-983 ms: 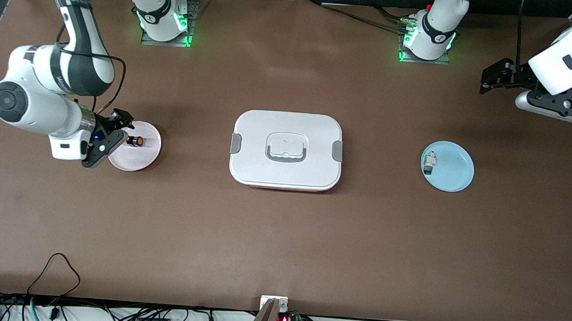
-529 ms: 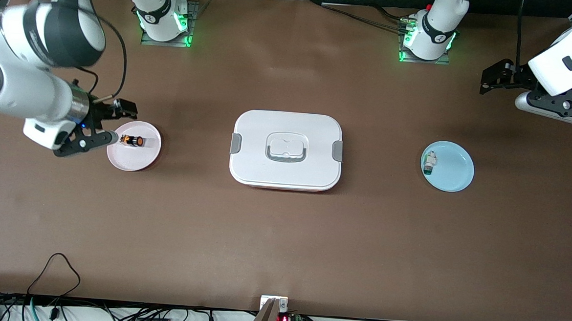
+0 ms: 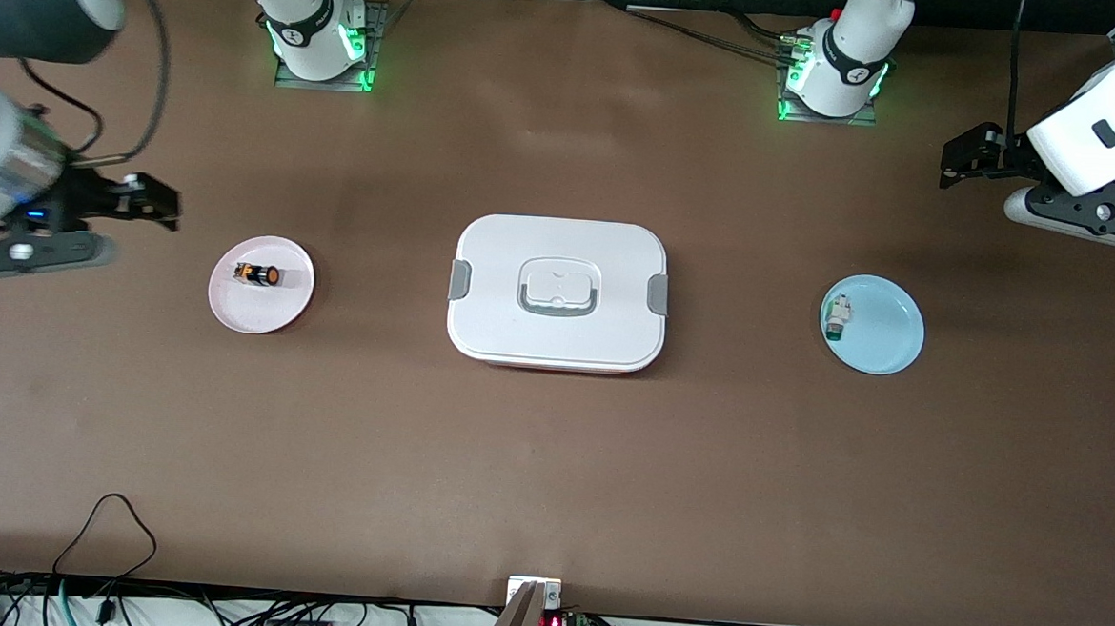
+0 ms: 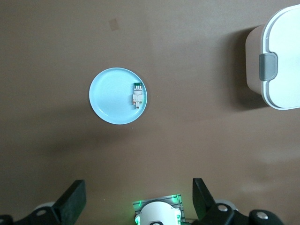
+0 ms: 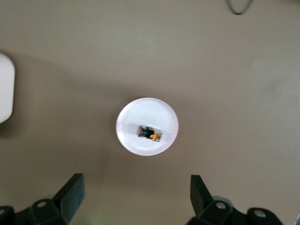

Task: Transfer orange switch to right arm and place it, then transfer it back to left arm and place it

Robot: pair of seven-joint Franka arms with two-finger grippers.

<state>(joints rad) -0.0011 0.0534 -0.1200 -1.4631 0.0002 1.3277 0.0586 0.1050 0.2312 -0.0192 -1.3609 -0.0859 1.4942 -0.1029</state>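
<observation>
Now right pincer (image 3: 133, 224) pulled off pink plate (image 3: 233, 310), released; orange switch (image 3: 260, 275) unmoved; left pincer (image 4: 138, 199) released.

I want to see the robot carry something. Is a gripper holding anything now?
No. Both are open and empty: the right gripper and left gripper. The orange switch lies on its pink plate.

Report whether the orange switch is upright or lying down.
Lying down: the orange switch rests on its side on the pink plate, its orange cap facing sideways.

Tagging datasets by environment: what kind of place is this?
Probably a robotics lab bench: two arm bases bolted to a brown table, loose cables along its edge, and staged props, a white box between two small plates.
</observation>
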